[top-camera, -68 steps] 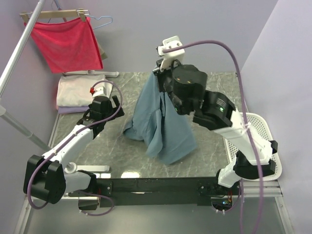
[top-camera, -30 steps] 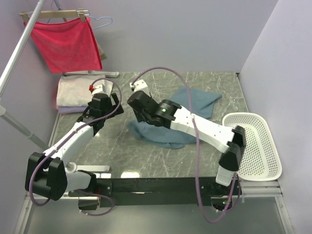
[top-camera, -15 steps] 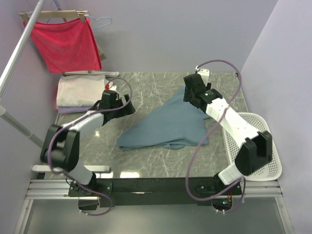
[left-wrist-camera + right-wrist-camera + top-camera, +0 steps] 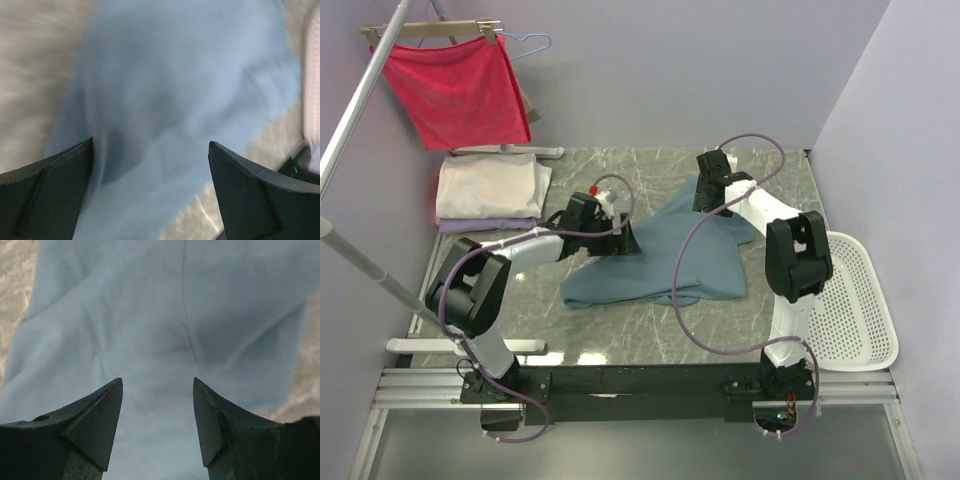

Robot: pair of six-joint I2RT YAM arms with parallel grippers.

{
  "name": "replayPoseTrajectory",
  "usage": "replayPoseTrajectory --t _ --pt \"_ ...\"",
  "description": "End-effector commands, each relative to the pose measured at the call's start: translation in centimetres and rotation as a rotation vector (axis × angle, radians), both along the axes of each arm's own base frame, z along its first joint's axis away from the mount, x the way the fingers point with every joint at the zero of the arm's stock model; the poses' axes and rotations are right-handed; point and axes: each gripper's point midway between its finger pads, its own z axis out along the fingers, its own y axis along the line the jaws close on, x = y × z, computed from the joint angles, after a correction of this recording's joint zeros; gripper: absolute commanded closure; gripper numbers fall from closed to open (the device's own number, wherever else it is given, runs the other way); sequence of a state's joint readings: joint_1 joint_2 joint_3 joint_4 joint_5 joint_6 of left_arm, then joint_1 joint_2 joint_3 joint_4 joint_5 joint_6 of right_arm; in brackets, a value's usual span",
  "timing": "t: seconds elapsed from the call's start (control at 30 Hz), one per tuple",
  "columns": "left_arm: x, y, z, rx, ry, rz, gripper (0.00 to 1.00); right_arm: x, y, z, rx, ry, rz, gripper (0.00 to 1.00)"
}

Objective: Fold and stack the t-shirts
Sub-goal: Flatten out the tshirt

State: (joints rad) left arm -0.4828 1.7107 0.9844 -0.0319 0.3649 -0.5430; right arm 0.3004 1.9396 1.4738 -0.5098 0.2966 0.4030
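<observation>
We list one dusty teal-blue cotton t-shirt (image 4: pixel 665 255), lying rumpled and unfolded on the grey marbled tabletop (image 4: pixel 610 325). Left tool (image 4: pixel 623 238): spread wide over its left edge, gripping nothing. Right tool (image 4: pixel 705 195): fingers apart, empty, over its far corner. Cream-white folded tee (image 4: pixel 485 187) rests on a pale lavender folded tee (image 4: pixel 485 224), far left.

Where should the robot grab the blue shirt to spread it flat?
Probably its free edges: the left hand at the blue shirt's left edge, from the left, the right hand at the far corner, from above. It lies bunched, so pulling those apart flattens it.
</observation>
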Motion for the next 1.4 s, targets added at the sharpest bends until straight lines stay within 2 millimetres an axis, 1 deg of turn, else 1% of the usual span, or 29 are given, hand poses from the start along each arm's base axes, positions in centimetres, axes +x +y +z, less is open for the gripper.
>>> replayPoseTrajectory --t 0.0,0.07,0.1,0.13,0.17,0.2,0.23,0.27,0.3,0.37,0.4,0.47,0.5,0.6,0.67,0.77,0.97,1.0,1.03,1.07,1.1,1.13,1.2,1.23,1.27,1.33,1.37 --pt "-3.6 -2.9 2.6 -0.032 -0.044 -0.115 0.01 3.4 0.3 0.8 0.055 -0.063 -0.002 0.35" --pt "-4.6 -3.3 1.8 -0.015 -0.028 -0.126 0.01 4.2 -0.2 0.9 0.056 -0.074 -0.01 0.35" --pt "-5.1 -3.8 1.5 -0.001 -0.029 -0.132 0.01 4.4 -0.4 0.3 0.053 -0.06 -0.014 0.35" --pt "-5.5 -4.0 1.1 0.005 -0.021 -0.131 0.0 4.5 -0.3 0.1 0.065 -0.053 -0.006 0.35" --pt "-5.7 -4.2 0.7 0.016 -0.014 -0.128 0.01 5.1 -0.6 0.5 0.067 -0.057 -0.012 0.35" --pt "-6.1 -4.6 -0.3 0.035 0.003 -0.131 0.01 5.1 -0.8 -0.6 0.059 -0.025 -0.018 0.35" --pt "-6.3 -4.6 -1.0 0.053 0.019 -0.131 0.01 5.1 -0.8 -0.9 0.056 -0.013 -0.02 0.35" --pt "-6.2 -5.0 -1.3 0.062 0.021 -0.131 0.01 5.2 -1.0 -1.0 0.055 -0.004 -0.024 0.35" --pt "-6.4 -5.1 -2.5 0.087 0.042 -0.135 0.01 5.0 -1.1 -1.7 0.052 0.014 -0.025 0.36" --pt "-6.1 -5.2 -3.5 0.122 0.047 -0.12 0.0 4.7 -1.3 -2.5 0.042 0.037 -0.024 0.37" --pt "-6.1 -5.0 -4.5 0.149 0.066 -0.114 0.01 4.6 -1.4 -2.7 0.041 0.041 -0.026 0.37" --pt "-5.6 -4.6 -5.1 0.185 0.062 -0.09 0.01 4.2 -1.4 -3.0 0.053 0.042 -0.025 0.37" --pt "-5.7 -4.5 -5.8 0.202 0.068 -0.086 0.01 4.1 -1.5 -2.9 0.054 0.041 -0.024 0.38" --pt "-5.2 -3.7 -6.7 0.255 0.057 -0.059 0.01 3.9 -1.4 -2.7 0.065 0.04 -0.023 0.39" --pt "-4.9 -3.3 -7.0 0.274 0.039 -0.041 0.01 3.7 -1.4 -2.3 0.071 0.03 -0.018 0.39" --pt "-4.3 -3.7 -6.9 0.28 0.024 -0.043 0.01 3.5 -1.4 -1.9 0.071 0.023 -0.017 0.39" --pt "-5.0 -4.5 -6.8 0.239 0.025 -0.083 0.01 3.2 -1.6 -1.8 0.064 0.024 -0.016 0.39" --pt "-5.4 -4.9 -6.7 0.22 0.027 -0.111 0.08 3.3 -1.6 -1.7 0.064 0.022 -0.019 0.39" --pt "-5.1 -4.8 -6.8 0.221 0.018 -0.103 0.51 3.2 -1.7 -1.7 0.061 0.021 -0.02 0.39" --pt "-5.0 -4.7 -6.8 0.226 0.018 -0.096 0.82 3.1 -1.7 -1.7 0.058 0.022 -0.02 0.39" --pt "-5.0 -4.5 -7.0 0.24 0.023 -0.088 0.99 3.0 -2.0 -1.7 0.055 0.022 -0.027 0.39" --pt "-4.9 -3.8 -7.4 0.282 0.03 -0.065 0.99 2.9 -2.1 -1.8 0.049 0.021 -0.035 0.39" --pt "-4.0 -3.0 -7.4 0.341 0.017 -0.031 0.99 2.3 -2.9 -2.3 0.017 0.044 -0.061 0.39" --pt "-3.0 -2.0 -7.2 0.386 -0.012 0.014 0.99 2.0 -2.9 -2.8 0.01 0.064 -0.062 0.39" --pt "-2.1 -1.3 -6.4 0.406 -0.022 0.041 0.99 1.1 -3.1 -3.6 0.006 0.108 -0.065 0.43" --pt "-0.2 0.0 -5.2 0.414 -0.05 0.08 0.99 -0.2 -2.6 -4.2 0.026 0.137 -0.051 0.48" --pt "1.9 1.1 -4.0 0.391 -0.058 0.125 0.99 -1.8 -2.6 -4.9 0.035 0.153 -0.046 0.49"
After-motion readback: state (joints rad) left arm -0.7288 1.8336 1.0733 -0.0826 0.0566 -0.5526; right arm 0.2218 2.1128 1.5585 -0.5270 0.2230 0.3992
